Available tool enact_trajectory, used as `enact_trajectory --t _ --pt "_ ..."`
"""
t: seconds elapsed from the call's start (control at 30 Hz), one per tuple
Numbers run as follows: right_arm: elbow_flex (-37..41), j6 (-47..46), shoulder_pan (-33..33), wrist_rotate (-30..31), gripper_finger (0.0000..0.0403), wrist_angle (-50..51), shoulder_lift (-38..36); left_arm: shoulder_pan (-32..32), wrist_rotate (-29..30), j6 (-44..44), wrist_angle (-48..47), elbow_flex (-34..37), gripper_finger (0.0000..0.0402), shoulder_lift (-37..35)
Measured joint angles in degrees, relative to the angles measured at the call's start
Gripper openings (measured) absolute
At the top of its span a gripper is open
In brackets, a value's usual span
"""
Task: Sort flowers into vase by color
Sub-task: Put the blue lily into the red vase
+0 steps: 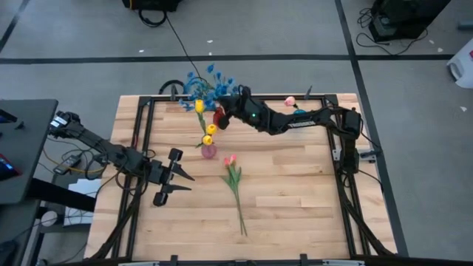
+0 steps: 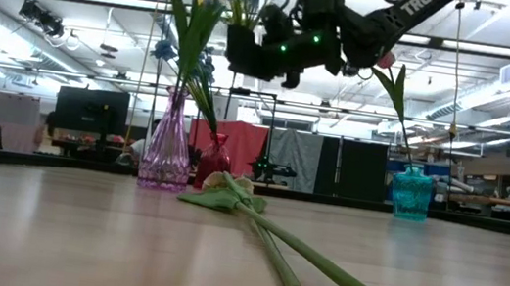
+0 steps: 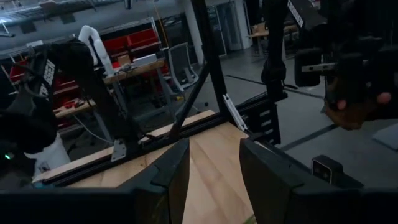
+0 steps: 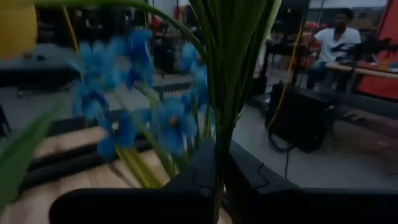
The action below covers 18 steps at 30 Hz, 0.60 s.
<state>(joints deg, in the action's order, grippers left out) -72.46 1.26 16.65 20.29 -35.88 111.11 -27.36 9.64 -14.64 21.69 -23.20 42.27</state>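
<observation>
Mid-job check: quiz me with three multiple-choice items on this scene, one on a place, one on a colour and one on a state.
1. Where are the loose pink tulips?
A. Lying mid-table
B. In the left gripper
C. On the floor

2. What colour is the vase holding a pink tulip?
A. Black
B. Teal
C. White

3. What state is the right gripper in?
A. Open and empty
B. Out of view
C. Shut on a stem

Answers:
1 A: the pink tulips lie flat on the table.
2 B: the low view shows the teal vase with the bud above it.
3 C: the right gripper clamps a green stem between its fingers.
</observation>
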Motion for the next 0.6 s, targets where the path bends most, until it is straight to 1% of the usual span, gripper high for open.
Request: enact_trajectory --t 0.13,0.27,0.37,0.6 --pt "-1.5 -0.7 1.0 -1.9 0.0025 0.0 0.3 0.0 0.5 0.1 -0.2 0.0 0.0147 0.1" --pt "-1.5 -2.1 1.8 -2.4 0.0025 0.9 0.3 0.0 3.1 -0.1 0.7 0.0 0.0147 0.1" --pt "-0.9 -3.1 2.3 -3.7 0.0025 1.1 0.5 0.0 3.7 -0.1 1.3 0.0 0.0147 0.1" --pt "-0.8 -5.3 2.4 -5.3 0.0026 -1.8 5.0 0.0 5.7 -0.1 1.3 0.0 0.0147 0.1"
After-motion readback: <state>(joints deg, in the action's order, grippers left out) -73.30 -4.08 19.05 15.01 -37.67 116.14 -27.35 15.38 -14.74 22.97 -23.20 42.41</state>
